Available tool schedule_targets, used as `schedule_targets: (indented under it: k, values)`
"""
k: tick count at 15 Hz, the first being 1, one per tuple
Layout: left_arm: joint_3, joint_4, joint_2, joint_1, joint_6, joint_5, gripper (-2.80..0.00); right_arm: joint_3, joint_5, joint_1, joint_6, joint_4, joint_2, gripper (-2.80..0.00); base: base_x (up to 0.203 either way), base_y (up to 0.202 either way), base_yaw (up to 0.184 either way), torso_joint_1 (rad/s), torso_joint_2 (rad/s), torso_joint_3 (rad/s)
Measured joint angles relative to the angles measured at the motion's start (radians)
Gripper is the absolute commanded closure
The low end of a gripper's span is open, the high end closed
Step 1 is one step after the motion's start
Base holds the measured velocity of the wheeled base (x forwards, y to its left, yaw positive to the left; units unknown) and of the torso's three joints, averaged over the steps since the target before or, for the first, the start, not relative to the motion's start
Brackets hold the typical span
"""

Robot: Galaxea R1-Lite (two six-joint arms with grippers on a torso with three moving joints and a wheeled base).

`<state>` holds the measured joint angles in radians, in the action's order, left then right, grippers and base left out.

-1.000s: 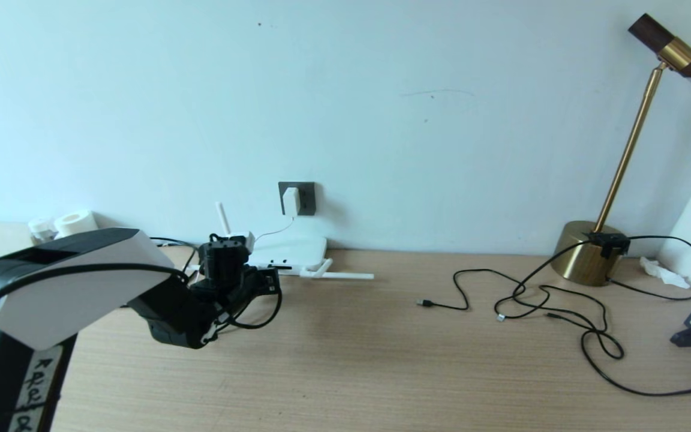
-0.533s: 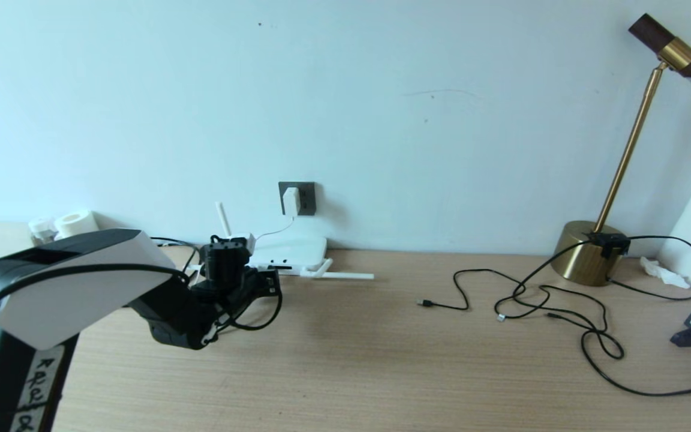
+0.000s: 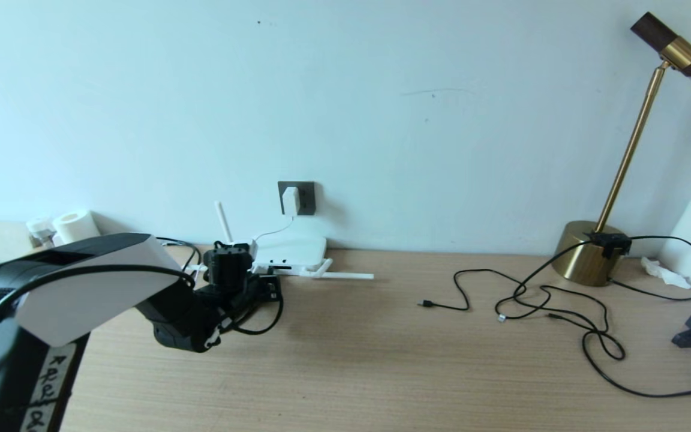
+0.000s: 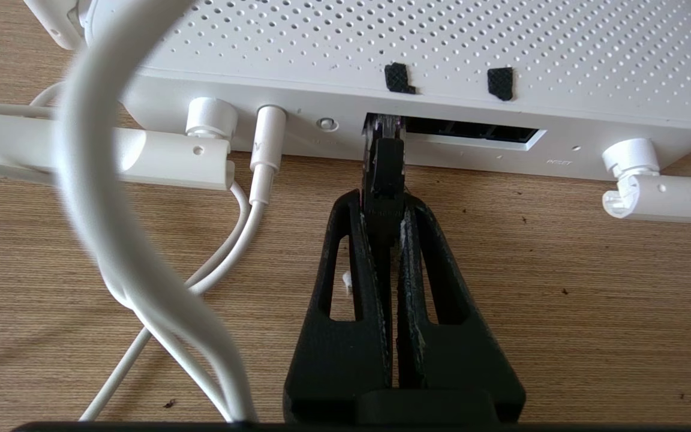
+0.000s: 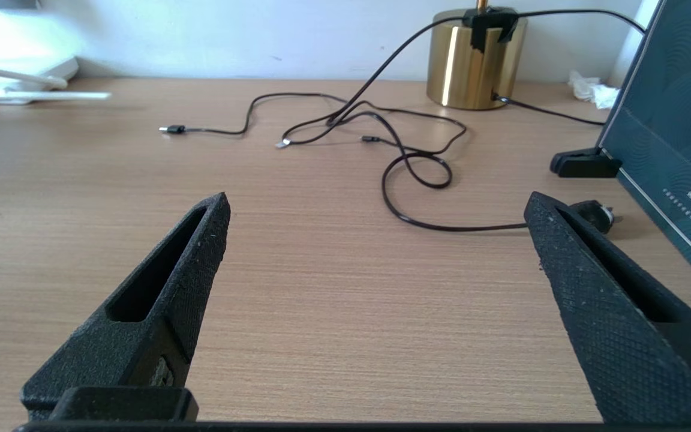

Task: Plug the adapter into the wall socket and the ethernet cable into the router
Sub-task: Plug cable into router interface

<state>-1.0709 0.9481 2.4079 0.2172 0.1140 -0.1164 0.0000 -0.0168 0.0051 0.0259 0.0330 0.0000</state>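
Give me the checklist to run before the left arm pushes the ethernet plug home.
1. Adapter seated in wall socket: ok.
2. Left gripper shut on the ethernet cable plug: ok.
3. Plug tip lined up at the leftmost port of the router: ok.
4. Plug fully clicked in: cannot tell.
5. White cord clear of the port: ok.
6. Right gripper open, away from the router: ok.

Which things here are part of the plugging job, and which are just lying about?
Job:
- adapter, in the wall socket
- router
- ethernet cable plug, held at a router port by the left gripper

Lying about:
- brass lamp
- thin black cables
- paper roll
- right gripper, open, idle
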Motion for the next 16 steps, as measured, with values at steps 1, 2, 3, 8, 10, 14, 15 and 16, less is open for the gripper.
schedule_targets:
  k: [1,2,3,8,10,14,15,16]
  values:
    - [0.001,0.001,0.0,0.0,0.0,0.0,0.0,0.0,0.0,0.0,0.0,0.0,0.0,-2.8,0.0,0.0,0.0,0.0,0.0,0.0]
    - [0.001,0.001,0.0,0.0,0.0,0.0,0.0,0.0,0.0,0.0,0.0,0.0,0.0,-2.8,0.0,0.0,0.0,0.028,0.01,-0.002]
    - [0.001,0.0,0.0,0.0,0.0,-0.001,0.0,0.0,0.0,0.0,0.0,0.0,0.0,-2.8,0.0,0.0,0.0,0.0,0.0,0.0]
    - [0.008,-0.002,-0.012,0.0,0.0,-0.001,0.0,0.0,0.0,0.0,0.0,0.0,0.0,-2.8,0.0,0.0,0.0,0.0,0.0,0.0]
    - [0.01,-0.002,-0.017,0.0,0.0,-0.002,0.0,0.0,0.0,0.0,0.0,0.0,0.0,-2.8,0.0,0.0,0.0,0.0,0.0,0.0]
    - [0.023,0.001,-0.032,0.007,0.0,-0.004,0.0,0.0,0.0,0.001,0.0,0.0,0.0,-2.8,0.0,0.0,0.0,0.0,0.0,0.0]
    - [0.024,0.003,-0.036,0.009,0.0,-0.005,0.0,0.0,0.0,0.001,0.0,0.0,0.0,-2.8,0.0,0.0,0.0,0.0,0.0,0.0]
    - [0.028,0.003,-0.041,0.011,-0.001,-0.005,0.0,0.0,0.0,0.001,0.0,0.0,0.0,-2.8,0.0,0.0,0.0,0.0,0.0,0.0]
